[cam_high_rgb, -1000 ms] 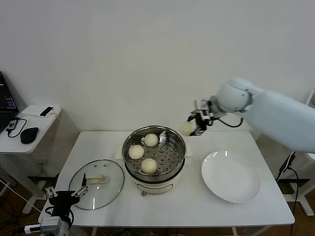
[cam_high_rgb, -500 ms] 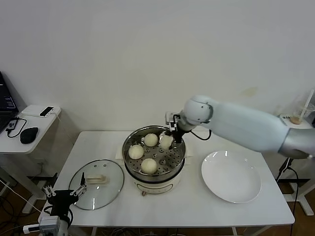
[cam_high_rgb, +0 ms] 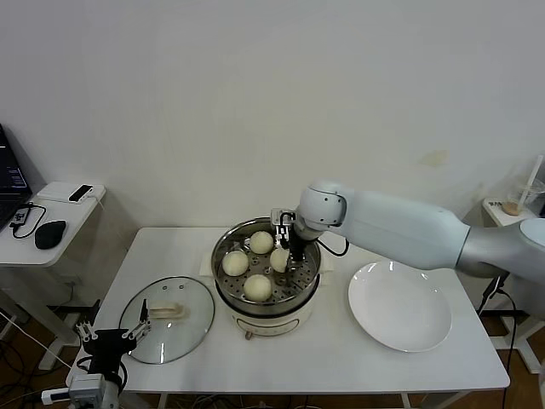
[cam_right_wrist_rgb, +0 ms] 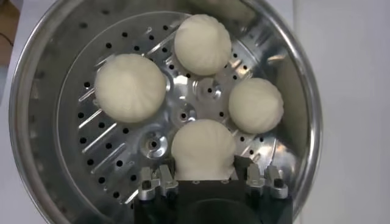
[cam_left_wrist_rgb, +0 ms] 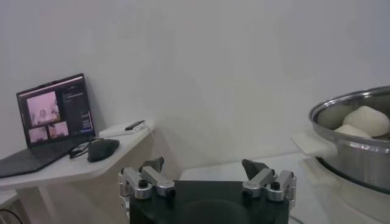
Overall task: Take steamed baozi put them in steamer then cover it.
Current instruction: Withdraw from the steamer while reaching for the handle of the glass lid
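Observation:
The steel steamer (cam_high_rgb: 224,244) stands on its cream base at the table's middle, its lid off. Three baozi lie on its perforated tray (cam_right_wrist_rgb: 130,87) (cam_right_wrist_rgb: 203,44) (cam_right_wrist_rgb: 256,105); in the head view they are at the back (cam_high_rgb: 261,242), left (cam_high_rgb: 235,263) and front (cam_high_rgb: 258,287). My right gripper (cam_high_rgb: 289,255) reaches down into the pot and is opening around a fourth baozi (cam_right_wrist_rgb: 203,149), which sits low at the tray's right side (cam_high_rgb: 278,259). The right wrist view shows the gripper (cam_right_wrist_rgb: 205,175) with a finger on each side of it. My left gripper (cam_high_rgb: 111,337) is open and empty, parked by the table's front left corner.
The glass lid (cam_high_rgb: 167,318) with cream handle lies flat left of the steamer. A bare white plate (cam_high_rgb: 400,305) lies to its right. A side desk with a laptop (cam_left_wrist_rgb: 52,115) and mouse (cam_high_rgb: 51,232) stands far left. The steamer's rim shows in the left wrist view (cam_left_wrist_rgb: 353,140).
My right arm has carried the baozi from behind the steamer's right side over the rim and down into the pot. The left arm has not moved.

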